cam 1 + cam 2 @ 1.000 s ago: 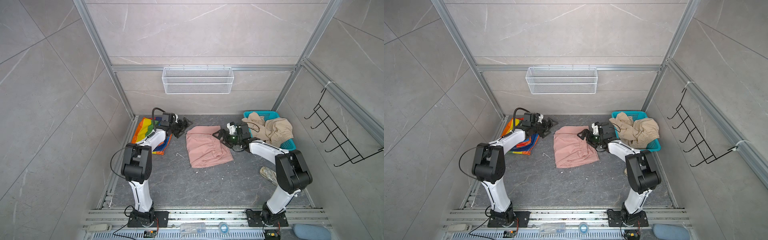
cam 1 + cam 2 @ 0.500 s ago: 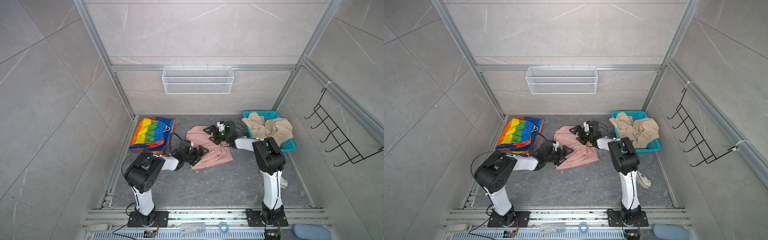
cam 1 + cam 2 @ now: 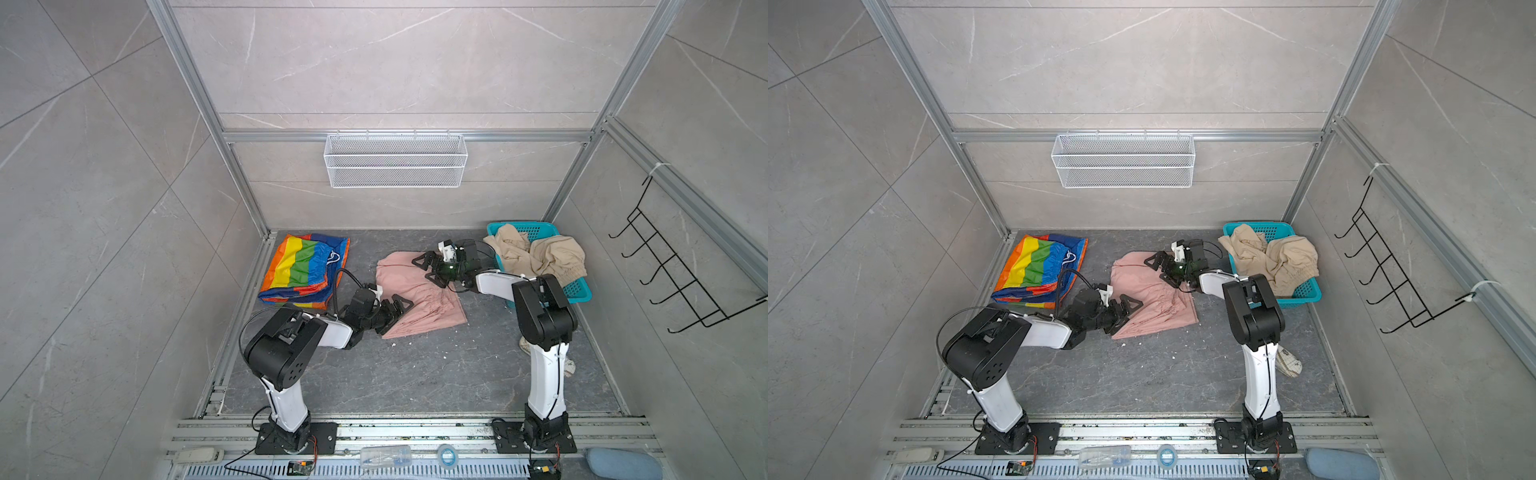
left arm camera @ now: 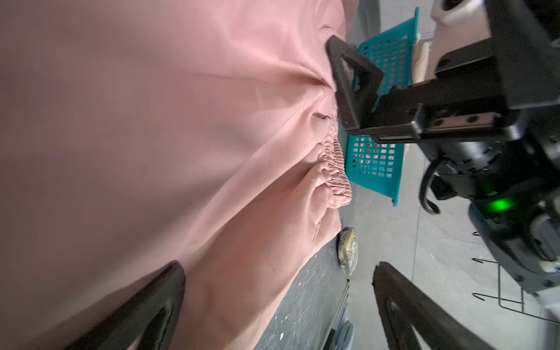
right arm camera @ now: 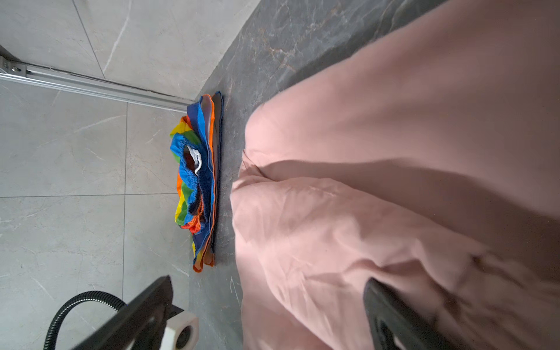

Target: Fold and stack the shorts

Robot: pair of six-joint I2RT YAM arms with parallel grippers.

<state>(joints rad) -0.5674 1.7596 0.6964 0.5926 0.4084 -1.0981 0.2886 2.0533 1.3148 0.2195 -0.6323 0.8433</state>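
At the near left corner of the pink shorts (image 3: 428, 303) the left gripper (image 3: 397, 310) is seen low over the tabletop (image 3: 415, 374), its jaws spread wide; nothing is clamped between them; in the left wrist view one finger (image 4: 136, 312) is set over the pink cloth and the other off it, against the pale wall; whether the cloth is touched cannot be told. The pink shorts are laid flat, creased, about the middle of the tabletop, with the gathered waistband turned toward the right edge. At their far right corner the right gripper (image 3: 429, 270) is held low, its jaws likewise wide apart and nothing gripped; in the right wrist view one finger (image 5: 375, 300) is seen above the pink cloth, the other off it. The rainbow shorts (image 3: 305, 266) are folded in the far left corner, apart from the pink pair, a white drawstring on top. In the far right corner the basket (image 3: 579, 291) is stood; the beige shorts (image 3: 540, 255) are heaped in it, crumpled, and hang over its rim.
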